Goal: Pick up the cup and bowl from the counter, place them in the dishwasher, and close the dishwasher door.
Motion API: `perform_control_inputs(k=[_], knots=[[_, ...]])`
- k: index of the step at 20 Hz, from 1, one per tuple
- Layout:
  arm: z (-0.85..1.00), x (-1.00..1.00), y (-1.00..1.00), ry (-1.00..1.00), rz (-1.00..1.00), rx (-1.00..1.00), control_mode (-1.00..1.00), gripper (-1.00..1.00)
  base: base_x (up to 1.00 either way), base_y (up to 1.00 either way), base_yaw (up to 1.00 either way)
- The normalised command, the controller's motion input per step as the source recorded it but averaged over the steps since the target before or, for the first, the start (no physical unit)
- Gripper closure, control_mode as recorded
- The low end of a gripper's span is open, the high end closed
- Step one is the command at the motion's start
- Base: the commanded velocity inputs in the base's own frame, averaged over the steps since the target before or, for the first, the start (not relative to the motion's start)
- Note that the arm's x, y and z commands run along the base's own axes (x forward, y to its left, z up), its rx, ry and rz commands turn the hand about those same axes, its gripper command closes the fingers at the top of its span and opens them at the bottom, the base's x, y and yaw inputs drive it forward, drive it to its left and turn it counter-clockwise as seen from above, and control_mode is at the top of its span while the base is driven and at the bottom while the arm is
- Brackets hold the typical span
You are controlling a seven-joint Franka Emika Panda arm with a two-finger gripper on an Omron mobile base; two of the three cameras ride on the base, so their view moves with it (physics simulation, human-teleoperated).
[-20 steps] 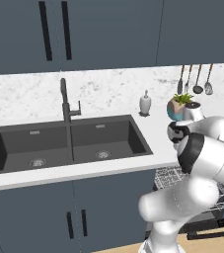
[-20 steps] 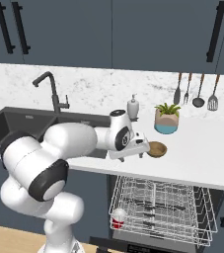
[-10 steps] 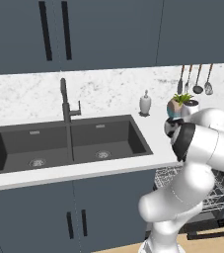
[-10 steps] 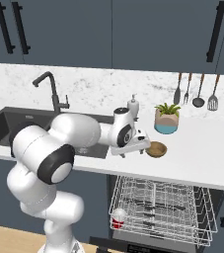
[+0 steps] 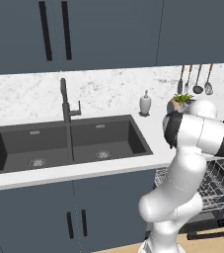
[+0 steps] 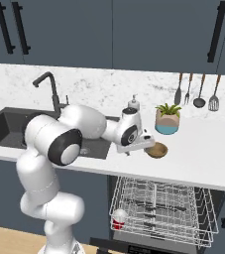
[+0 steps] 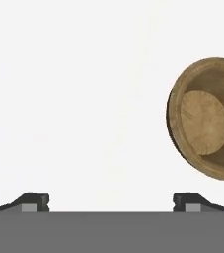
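Left base view: the arm rises in front of the counter [image 5: 108, 165], bent over toward the far right of the sink [image 5: 66, 143]. Its elbow hides the hand, so the fingers cannot be read from here. Right of the sink, by the wall, stand a soap bottle [image 5: 145, 103] and a potted plant [image 5: 181, 101], with utensils [image 5: 197, 80] hanging above the plant. Below the counter edge, right of the sink, the dishwasher [image 5: 217, 185] has its wire rack pulled out.

Right base view: the gripper [image 6: 144, 144] hangs low over the counter [image 6: 203, 154], right of the sink [image 6: 5, 126]. The bowl [image 6: 156, 150], brown and upright, sits on the counter just beside the gripper, on the side away from the sink and in front of the plant [image 6: 167, 119]. Whether hand and bowl touch cannot be told here. The soap bottle [image 6: 133, 103] stands behind the hand. In the dishwasher [image 6: 163, 208] rack below, a cup [image 6: 119, 219] with red on it lies at the corner nearest the sink.

Hand view: the two fingertips [image 7: 34, 201] stand spread wide with bare white counter [image 7: 84, 99] between them. The bowl [image 7: 205, 118] lies beyond the tips and off to the right, its near edge in line with the right-hand tip, apart from both. Nothing is held.
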Motion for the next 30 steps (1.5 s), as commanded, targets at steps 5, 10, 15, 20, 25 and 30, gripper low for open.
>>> perform_control_inputs(k=[5, 10, 15, 20, 25, 30], knots=[[-0.08, 0.28, -0.21, -0.04, 0.01, 0.05, -1.0, -1.0, 0.0, 0.0, 0.0], [-0.06, 0.26, -0.05, -0.04, 0.0, 0.01, -1.0, -1.0, 0.0, 0.0, 0.0], [-0.13, 0.28, -0.07, -0.03, 0.0, 0.0, -1.0, -1.0, 0.0, 0.0, 0.0], [-0.25, 0.16, -0.23, 0.0, 0.0, 0.0, -1.0, -1.0, 0.0, 0.0, 0.0], [-0.21, 0.22, -0.18, 0.0, 0.0, 0.0, -1.0, -1.0, 0.0, 0.0, 0.0], [-0.05, 0.32, -0.1, -0.07, 0.0, 0.01, -1.0, -1.0, 0.0, 0.0, 0.0]])
